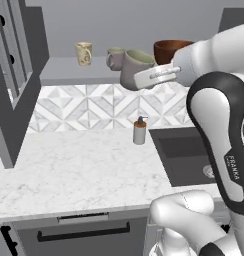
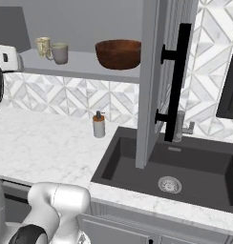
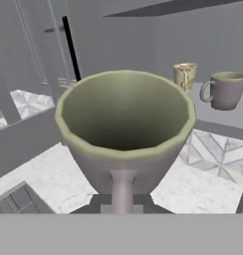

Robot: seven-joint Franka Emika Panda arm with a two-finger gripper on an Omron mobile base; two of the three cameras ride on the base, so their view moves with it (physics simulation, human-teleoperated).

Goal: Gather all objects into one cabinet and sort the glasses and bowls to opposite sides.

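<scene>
**Grey mug gripped in the air before the cabinet shelf**

Left base view: pincer [image 1: 144, 80] closed on a grey mug [image 1: 135, 70], level with the shelf [image 1: 69, 72] bearing a cream mug [image 1: 84, 53], second grey mug [image 1: 115, 58] and brown bowl [image 1: 169, 50]. Right base view: bowl stands right of both mugs. Hand view: held mug's pale green interior faces the camera.

My arm [image 1: 219, 120] reaches up and forward, wrist level, my gripper [image 1: 139, 80] clamped on the grey mug [image 1: 135, 70] by its handle.
</scene>
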